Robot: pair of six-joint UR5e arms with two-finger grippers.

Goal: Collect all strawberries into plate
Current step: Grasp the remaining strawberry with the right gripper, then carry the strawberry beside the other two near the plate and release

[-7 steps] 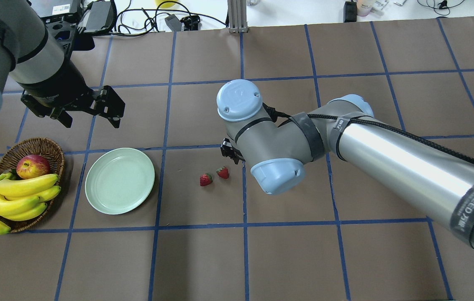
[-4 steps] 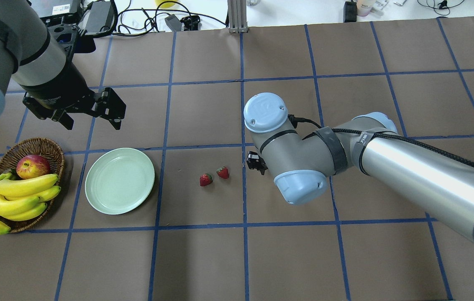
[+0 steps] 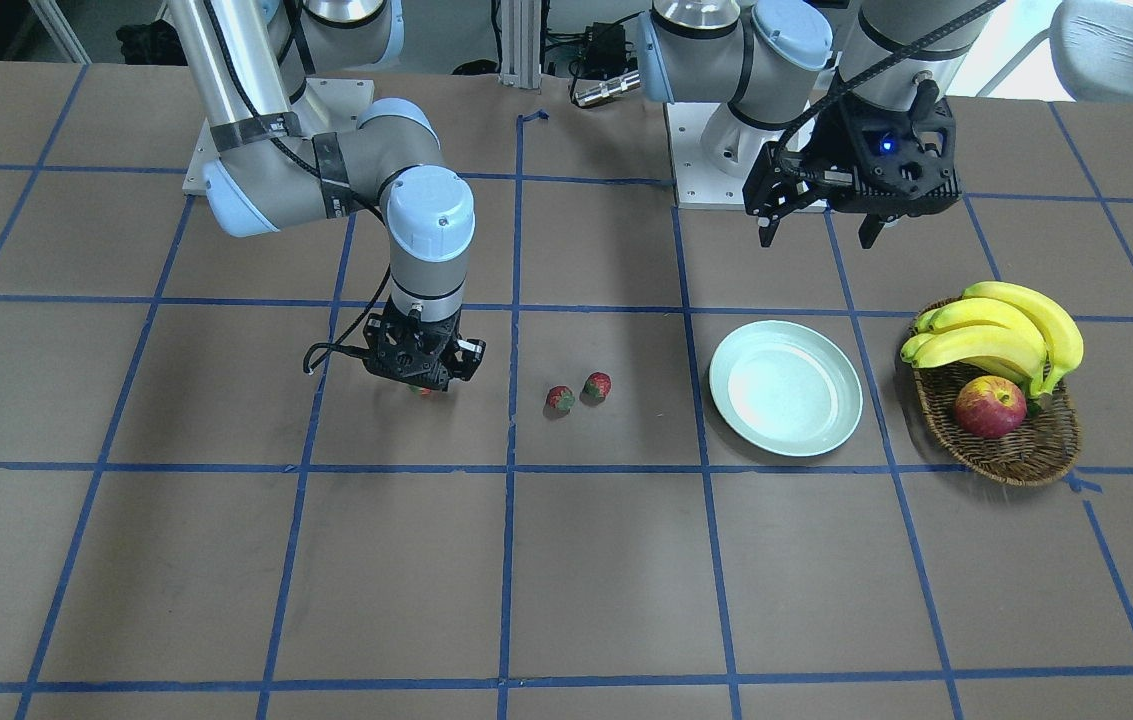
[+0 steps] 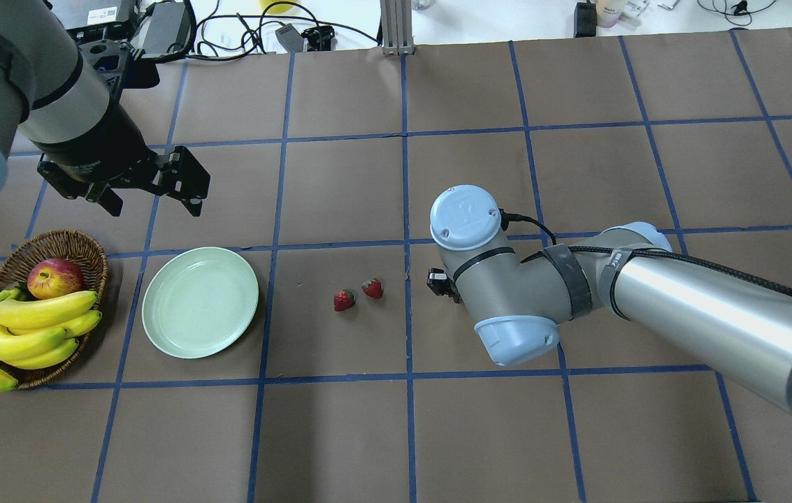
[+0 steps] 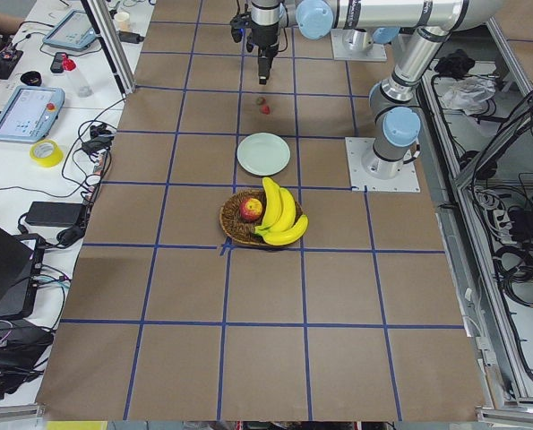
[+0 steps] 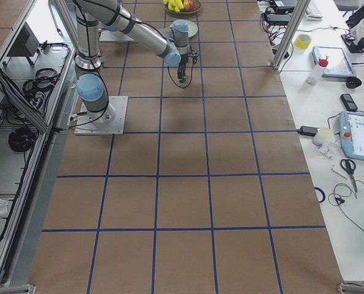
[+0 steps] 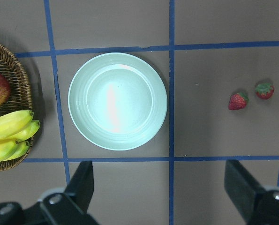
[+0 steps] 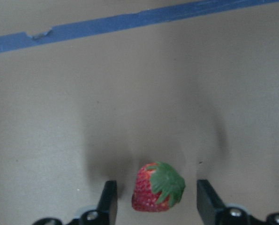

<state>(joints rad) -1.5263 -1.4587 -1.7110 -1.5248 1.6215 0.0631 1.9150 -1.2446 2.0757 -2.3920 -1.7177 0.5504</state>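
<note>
Two strawberries (image 4: pixel 344 300) (image 4: pixel 372 288) lie side by side on the table right of the pale mint plate (image 4: pixel 158 307); they also show in the left wrist view (image 7: pixel 238 100) (image 7: pixel 264 90). The third strawberry (image 8: pixel 158 187) lies on the table between the open fingers (image 8: pixel 109 201) of my right gripper (image 8: pixel 156 188), with a gap on each side. From above my right wrist hides that gripper. In the front view the gripper (image 3: pixel 423 385) stands low over the berry. My left gripper (image 4: pixel 153 202) is open and empty, held high behind the plate (image 7: pixel 83 117).
A brown wicker basket (image 4: pixel 60 241) with bananas (image 4: pixel 32 328) and a red-yellow apple (image 4: pixel 54 277) stands left of the plate. Blue tape lines grid the brown table. Cables and gear lie beyond the far edge.
My right arm has moved right and nearer, away from the two berries, and now stands over the third berry. The left arm has not moved.
</note>
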